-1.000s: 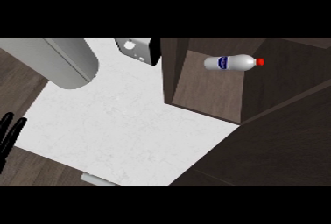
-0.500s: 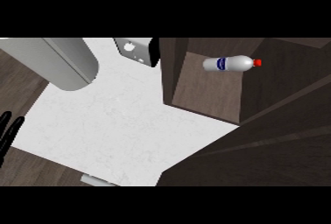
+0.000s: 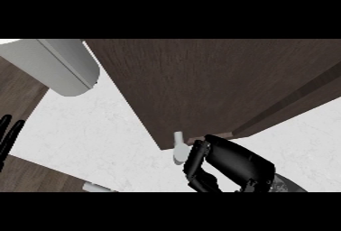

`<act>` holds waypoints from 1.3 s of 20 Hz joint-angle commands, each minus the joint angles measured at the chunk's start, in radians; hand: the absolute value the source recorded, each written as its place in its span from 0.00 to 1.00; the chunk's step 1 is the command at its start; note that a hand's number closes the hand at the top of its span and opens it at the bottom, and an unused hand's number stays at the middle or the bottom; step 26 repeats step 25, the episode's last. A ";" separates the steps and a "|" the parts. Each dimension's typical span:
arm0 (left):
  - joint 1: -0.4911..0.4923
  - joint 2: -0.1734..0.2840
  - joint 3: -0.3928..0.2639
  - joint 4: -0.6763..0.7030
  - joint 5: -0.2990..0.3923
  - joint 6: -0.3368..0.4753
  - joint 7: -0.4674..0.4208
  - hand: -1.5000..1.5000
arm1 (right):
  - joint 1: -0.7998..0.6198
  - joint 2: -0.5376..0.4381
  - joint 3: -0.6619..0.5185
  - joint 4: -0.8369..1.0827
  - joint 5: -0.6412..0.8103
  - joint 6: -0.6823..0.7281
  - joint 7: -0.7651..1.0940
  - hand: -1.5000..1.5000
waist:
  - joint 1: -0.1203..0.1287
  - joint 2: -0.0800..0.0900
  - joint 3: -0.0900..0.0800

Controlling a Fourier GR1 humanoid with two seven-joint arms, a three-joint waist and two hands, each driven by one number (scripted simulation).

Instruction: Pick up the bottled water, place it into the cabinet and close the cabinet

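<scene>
Dark wood cabinet door (image 3: 220,85) spans the upper view above the white worktop (image 3: 100,135), right hand (image 3: 230,164) with curled fingers just beside its pale handle (image 3: 178,146), left hand (image 3: 8,135) resting open at left edge, grey cylinder (image 3: 57,63) upper left.

No readable text, label, brand, number or sign shows on anything here.

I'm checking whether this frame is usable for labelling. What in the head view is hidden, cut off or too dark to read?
Head view: the dark cabinet door fills the middle, so no bottle shows; the right hand is black with little detail, its fingers by the pale handle; the left hand is cut by the left edge.
</scene>
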 commanded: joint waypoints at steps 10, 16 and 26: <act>0.030 -0.005 0.018 0.038 0.005 -0.030 -0.010 0.00 | -0.536 0.152 -0.197 0.539 0.120 -0.406 0.023 1.00 | -0.047 -0.012 0.010; 0.033 -0.009 0.049 0.046 0.025 -0.032 -0.020 0.00 | -0.647 0.153 -0.272 0.715 0.084 -0.523 -0.052 1.00 | -0.071 -0.010 0.013; 0.046 -0.027 0.041 0.066 0.015 -0.049 -0.027 0.00 | -0.721 0.153 -0.255 0.815 -0.026 -0.666 -0.087 0.00 | -0.078 -0.005 0.011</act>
